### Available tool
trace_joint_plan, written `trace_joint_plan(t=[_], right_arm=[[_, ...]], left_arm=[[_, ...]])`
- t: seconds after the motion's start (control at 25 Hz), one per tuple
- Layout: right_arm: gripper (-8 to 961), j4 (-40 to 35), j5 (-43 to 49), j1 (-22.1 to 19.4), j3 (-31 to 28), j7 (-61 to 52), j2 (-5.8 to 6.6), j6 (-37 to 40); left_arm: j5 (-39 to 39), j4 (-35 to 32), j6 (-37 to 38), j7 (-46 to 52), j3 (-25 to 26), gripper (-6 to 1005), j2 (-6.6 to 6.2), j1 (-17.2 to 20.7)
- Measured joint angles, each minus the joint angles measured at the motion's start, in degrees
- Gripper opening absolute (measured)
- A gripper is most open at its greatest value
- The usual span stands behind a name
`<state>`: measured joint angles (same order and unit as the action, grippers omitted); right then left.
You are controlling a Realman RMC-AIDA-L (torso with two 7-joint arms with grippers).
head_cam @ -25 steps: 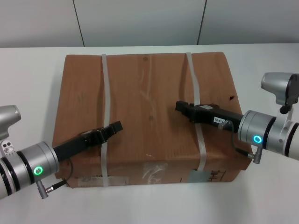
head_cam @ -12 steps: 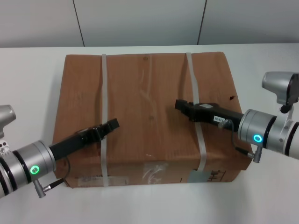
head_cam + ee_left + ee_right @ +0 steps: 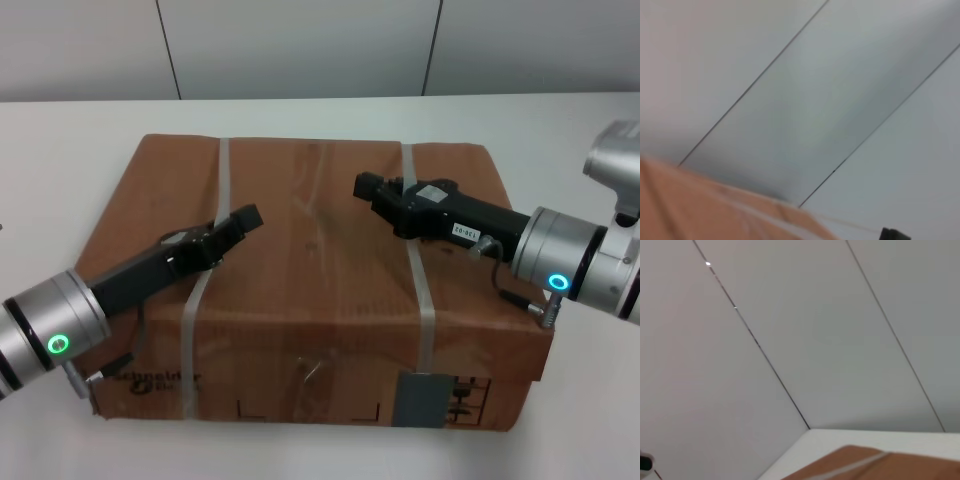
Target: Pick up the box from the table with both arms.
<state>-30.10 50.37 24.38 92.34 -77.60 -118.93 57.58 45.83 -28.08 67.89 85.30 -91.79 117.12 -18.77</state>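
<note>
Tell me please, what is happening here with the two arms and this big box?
The robot is picking up the cardboard box with both arms. The left end effector lies over the left strap, the right end effector by the right strap, both on the box top. The near side, with the grey label, faces the camera. The white table shows behind.

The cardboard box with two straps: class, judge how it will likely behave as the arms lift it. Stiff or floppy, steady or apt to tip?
The box probably stays fairly stiff, though its creased top suggests some flex. Being wide and flat, it may tip if the left gripper and right gripper rise unevenly.
</note>
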Motion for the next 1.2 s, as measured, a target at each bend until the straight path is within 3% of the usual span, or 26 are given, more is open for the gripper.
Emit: trace_joint_plan(t=[0.36, 1.2], right_arm=[[60, -2.05, -0.25, -0.4, -0.38, 1.13, 0.05, 0.83], [53, -2.96, -0.46, -1.35, -1.82, 1.65, 0.11, 1.02]], left_arm=[[-1.37, -0.51, 3.93, -1.38, 1.54, 57, 0.02, 0.82], [-1.54, -0.5, 4.41, -1.46, 2.39, 57, 0.03, 0.84]])
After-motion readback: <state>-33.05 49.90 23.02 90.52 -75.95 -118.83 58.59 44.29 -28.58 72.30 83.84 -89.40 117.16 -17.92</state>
